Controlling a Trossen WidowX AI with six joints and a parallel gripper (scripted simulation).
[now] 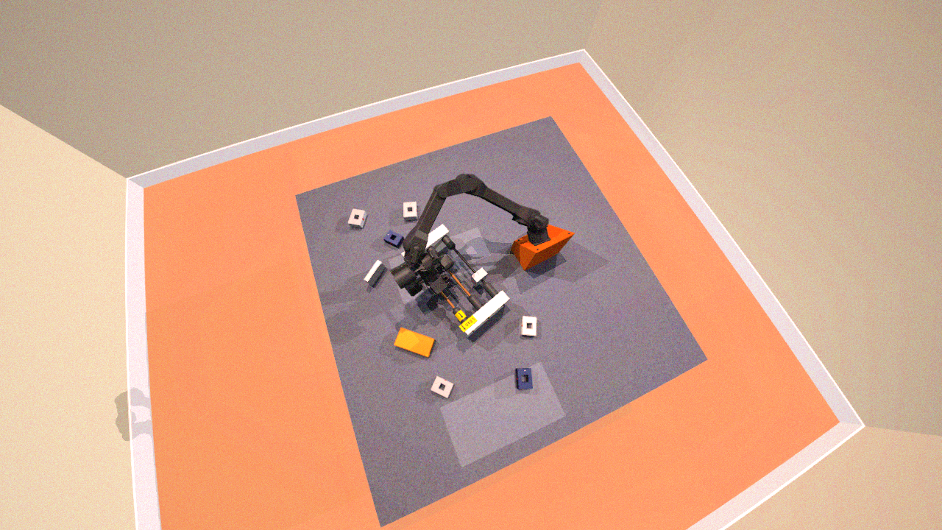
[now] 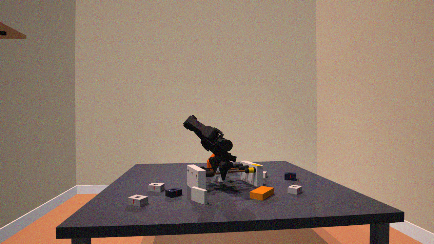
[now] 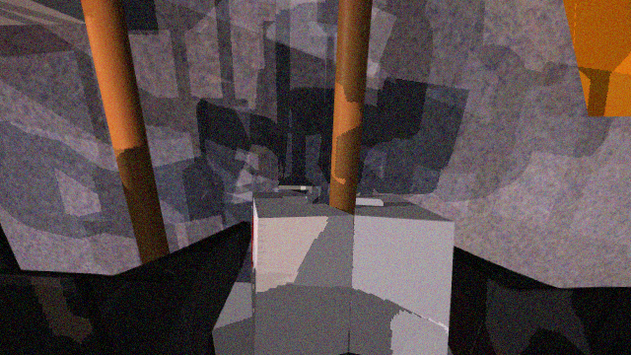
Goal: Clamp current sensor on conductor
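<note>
My gripper (image 3: 325, 232) (image 2: 219, 175) is shut on the white sensor (image 3: 303, 251), which sits at the copper conductor's near end in the wrist view. Its two halves meet at a thin seam, and the conductor (image 3: 351, 74) runs into the sensor's top there. This looks like the LOAD conductor, the outer one with the yellow band (image 1: 460, 315) (image 2: 251, 170). The yellow LOAD label (image 1: 468, 323) is on the white end block. Only a red sliver of marking shows on the sensor's left side; the arrow's direction and the latch cannot be made out.
A second copper conductor (image 3: 123, 123) runs to the left. The other white end block (image 2: 195, 177) stands opposite. A white upright plate (image 1: 374, 272) (image 2: 199, 195) and an orange block (image 1: 414, 342) (image 2: 261, 192) stand nearby. Several white and dark blue square-holed blocks lie around the rack.
</note>
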